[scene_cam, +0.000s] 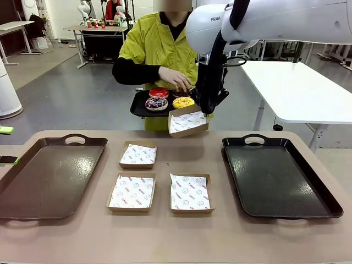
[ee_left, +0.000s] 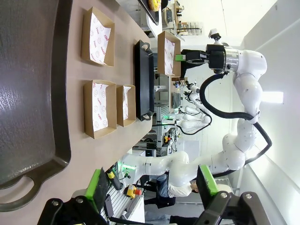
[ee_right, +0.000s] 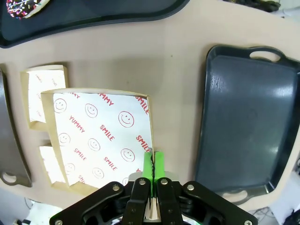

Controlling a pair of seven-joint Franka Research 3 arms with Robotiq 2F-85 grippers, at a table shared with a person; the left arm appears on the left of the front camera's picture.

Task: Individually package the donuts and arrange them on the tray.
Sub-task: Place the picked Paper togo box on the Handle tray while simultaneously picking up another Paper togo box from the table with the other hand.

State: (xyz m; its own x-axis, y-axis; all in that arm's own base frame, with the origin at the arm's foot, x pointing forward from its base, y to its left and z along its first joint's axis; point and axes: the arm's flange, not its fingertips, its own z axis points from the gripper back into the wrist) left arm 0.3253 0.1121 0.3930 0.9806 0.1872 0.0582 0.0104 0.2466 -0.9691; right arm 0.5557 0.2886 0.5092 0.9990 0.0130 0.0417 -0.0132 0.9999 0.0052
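Grips with the right pincer [ee_right: 153, 161], closed fully, one rim of a paper-lined box [ee_right: 101, 136] and holds it in the air above the table [scene_cam: 165, 242]. Just behind this box, on a small black tray [scene_cam: 137, 109] carried by a person: the four donuts [scene_cam: 156, 103], one of them under the person's hand [scene_cam: 177, 81]. Below the box, on the table: three more boxes [scene_cam: 132, 191] between two large trays [scene_cam: 278, 179]. Well to the left of the box: left pincer [ee_left: 152, 183], jaws wide apart, nothing between them.
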